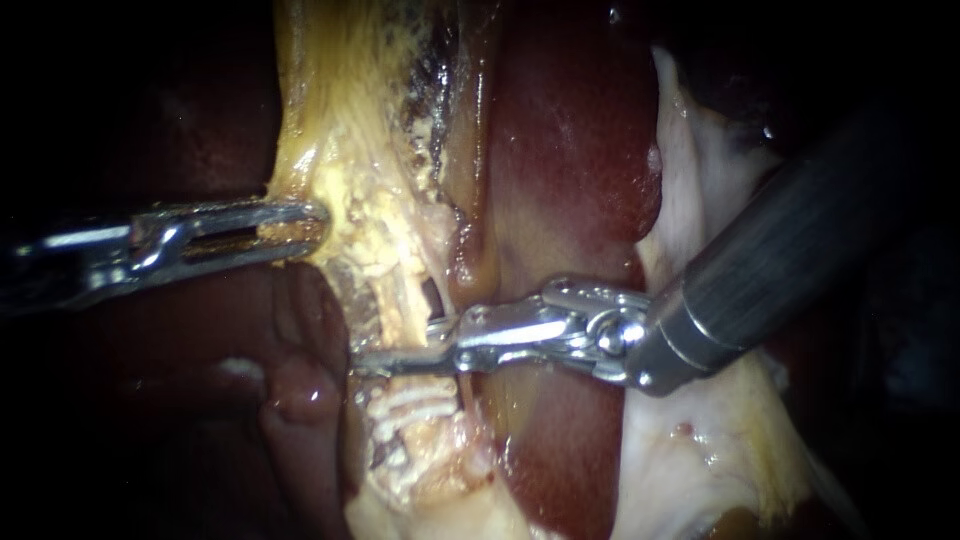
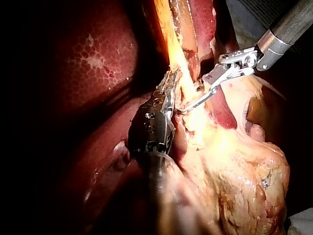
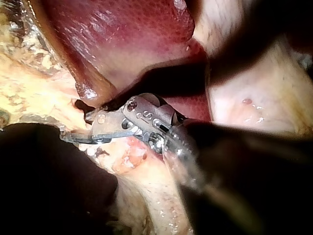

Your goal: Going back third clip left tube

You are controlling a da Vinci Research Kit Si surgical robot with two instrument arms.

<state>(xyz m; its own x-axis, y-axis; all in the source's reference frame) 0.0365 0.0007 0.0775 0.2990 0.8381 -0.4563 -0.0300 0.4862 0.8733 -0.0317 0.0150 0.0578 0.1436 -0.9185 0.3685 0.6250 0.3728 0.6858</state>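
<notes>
Left instrument (image 1: 308, 226): jaws pinched on the yellow fatty tissue (image 1: 350, 200) at their tip, seemingly drawing it aside so the strands ahead stay taut and exposed
Right instrument (image 1: 400, 348): jaws spread with a gap showing, straddling the left tube (image 1: 398, 300) without squeezing it
Left tube: pale and stretched, lying between the right jaws
Clips (image 1: 408, 398): pale ridged bands just beside the right jaws, probably clips on that tube
Liver (image 1: 570, 150): behind the right instrument's wrist
Next move: likely a straight pull back, jaws apart, so nothing snags
</notes>
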